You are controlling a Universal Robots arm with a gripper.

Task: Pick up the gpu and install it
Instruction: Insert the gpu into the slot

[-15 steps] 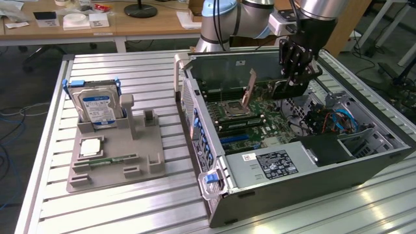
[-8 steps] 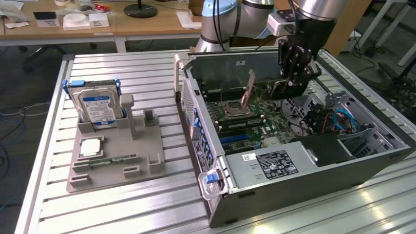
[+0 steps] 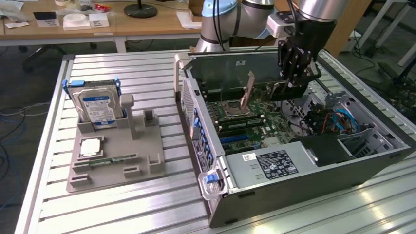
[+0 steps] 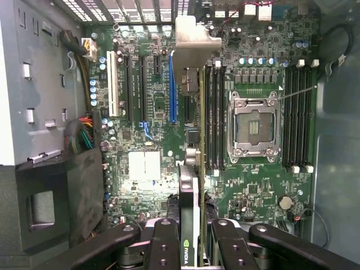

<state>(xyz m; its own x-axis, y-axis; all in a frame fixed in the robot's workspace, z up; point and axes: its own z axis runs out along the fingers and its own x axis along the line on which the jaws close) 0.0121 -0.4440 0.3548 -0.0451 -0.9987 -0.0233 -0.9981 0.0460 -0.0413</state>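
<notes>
1. We are looking at a ribbed metal table [image 3: 117, 68] in a workshop, with wooden desks [image 3: 97, 27] standing behind it.
2. An open computer case [image 3: 195, 117] is lying on its side on the table, towards the exterior view's right, and its motherboard [image 4: 146, 163] is facing up.
3. A grey holder [image 3: 117, 156] is sitting on the table at the exterior view's left, well apart from the case. It is carrying an upright hard drive [image 3: 97, 105] with a blue label and a narrow green RAM stick [image 3: 110, 160] lying flat.
4. The arm is reaching down into the case, and the gripper [image 3: 293, 90] is hanging over the motherboard.
5. The jaws are clamping the gpu [image 4: 188, 197] from both sides, so we are seeing them narrowed onto the thin card.
6. The gpu is standing on edge above the board, with its silver bracket [image 4: 194, 39] at the end away from the fingers [image 4: 163, 247].
7. In the wrist view the card is running between the blue slot [image 4: 172, 90] and the CPU socket [image 4: 253, 126].
8. We are not able to tell whether the card's lower edge is touching a slot.
</notes>
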